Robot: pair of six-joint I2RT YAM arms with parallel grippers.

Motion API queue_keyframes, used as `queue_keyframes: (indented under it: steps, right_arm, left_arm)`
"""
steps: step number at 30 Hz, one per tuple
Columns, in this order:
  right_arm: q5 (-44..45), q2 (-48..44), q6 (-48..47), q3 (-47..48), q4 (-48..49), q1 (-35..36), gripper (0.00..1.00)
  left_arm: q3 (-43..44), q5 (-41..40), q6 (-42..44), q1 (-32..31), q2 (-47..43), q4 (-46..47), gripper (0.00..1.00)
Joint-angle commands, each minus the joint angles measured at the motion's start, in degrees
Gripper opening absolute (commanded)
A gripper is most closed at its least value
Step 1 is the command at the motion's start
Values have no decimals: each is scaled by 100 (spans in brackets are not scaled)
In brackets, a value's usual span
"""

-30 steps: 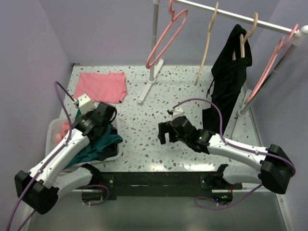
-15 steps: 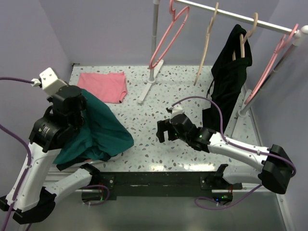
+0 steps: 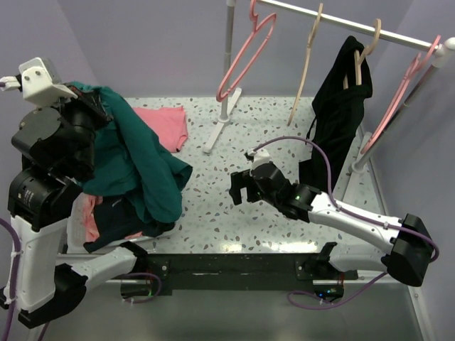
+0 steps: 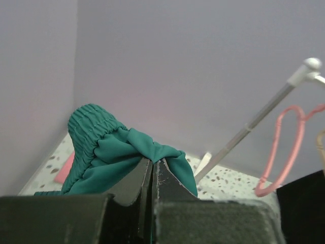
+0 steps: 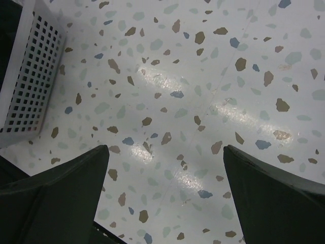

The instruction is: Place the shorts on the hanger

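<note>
Shorts lifted at the left, not yet carried to the hanger

The shorts point(image 3: 138, 167) hang bunched in the air over the table's point(image 3: 213, 206) left edge. Their lower folds drape toward the white basket point(image 5: 30, 86) at the near left corner, though it is hard to tell whether they clear it. The left gripper point(image 4: 153, 165) is clenched on a fold just below the elastic waistband, with the jaws pressed together on the cloth. The pink hanger point(image 3: 246, 57) hangs bare on the rail point(image 3: 355, 25) along the far edge, well apart from the shorts. I judge this the transport step. Next, the shorts must travel to the far edge and be spread so that a second grip can open the waistband. The right gripper point(image 5: 165, 193) hovers over the bare middle of the table, its fingers spread wide and touching nothing.
</note>
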Motion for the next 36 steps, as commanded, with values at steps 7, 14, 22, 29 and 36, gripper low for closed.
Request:
queue_keyframes:
  steps: [7, 14, 22, 29, 36]
  right_arm:
    - [787, -586, -239, 549, -398, 15, 99]
    - [1244, -1043, -248, 725, -812, 15, 99]
    - [1569, -1623, -108, 690, -1251, 15, 99]
    - [1482, -1730, 235, 110, -1208, 15, 98]
    - [1288, -906, 305, -31, -997, 14, 98]
  left_arm:
    - [2048, 3073, 532, 30, 1170, 653, 0]
    - [2139, 5452, 120, -23, 1444, 1013, 0]
    - [142, 6054, 399, -831, 672, 1242, 0]
    - [-4809, 6474, -1022, -831, -1050, 1689, 0]
    - [-7371, 6626, -2219, -840, -1694, 1385, 0]
